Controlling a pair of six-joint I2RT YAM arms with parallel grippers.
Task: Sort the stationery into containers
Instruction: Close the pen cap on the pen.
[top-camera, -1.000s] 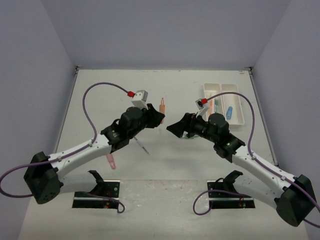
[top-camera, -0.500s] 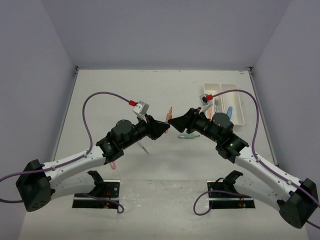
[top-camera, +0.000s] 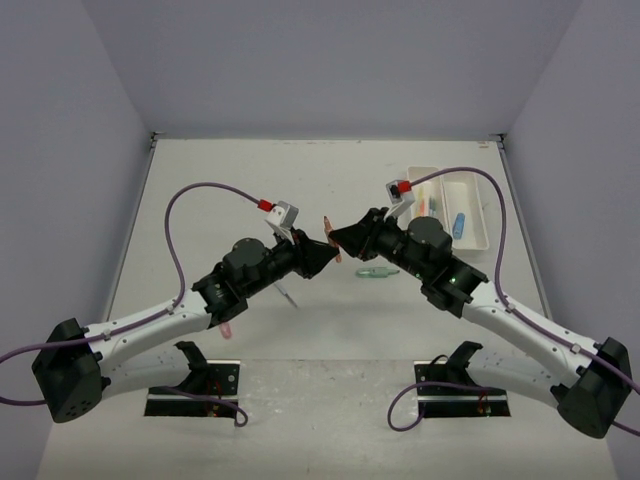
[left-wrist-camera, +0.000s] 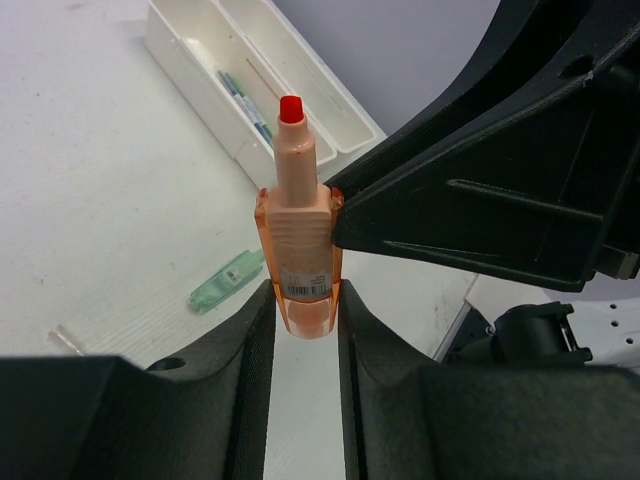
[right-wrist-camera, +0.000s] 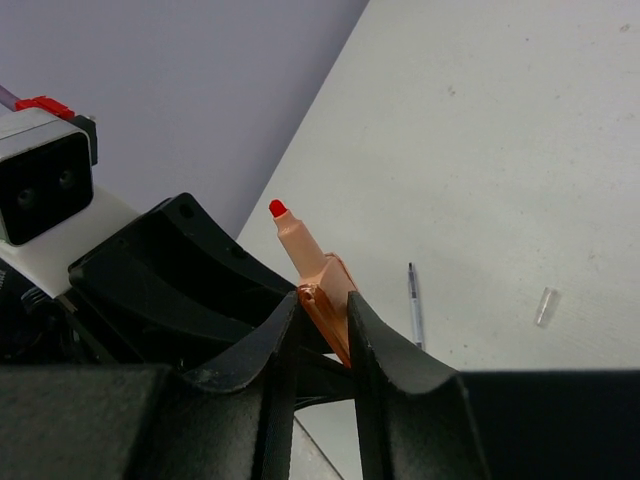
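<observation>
An uncapped orange marker (top-camera: 331, 240) with a red tip is held in the air above the table's middle. My left gripper (top-camera: 322, 254) is shut on its lower body (left-wrist-camera: 298, 240), fingers (left-wrist-camera: 255, 330) pressed to both sides. My right gripper (top-camera: 341, 238) meets it from the right and is closing on the same marker (right-wrist-camera: 320, 282), its fingers (right-wrist-camera: 285, 320) at either flank. The two white containers (top-camera: 416, 180) stand side by side at the back right, with a blue marker (top-camera: 459, 223) and other pens inside.
A green marker (top-camera: 377, 271) lies on the table under the right arm. A thin pen (top-camera: 285, 290) and a pink marker (top-camera: 222, 324) lie by the left arm. A small clear cap (right-wrist-camera: 545, 305) rests on the table.
The left arm moved the orange marker it already held a little towards the middle. The right gripper swung left to meet it and began closing its fingers on it.
</observation>
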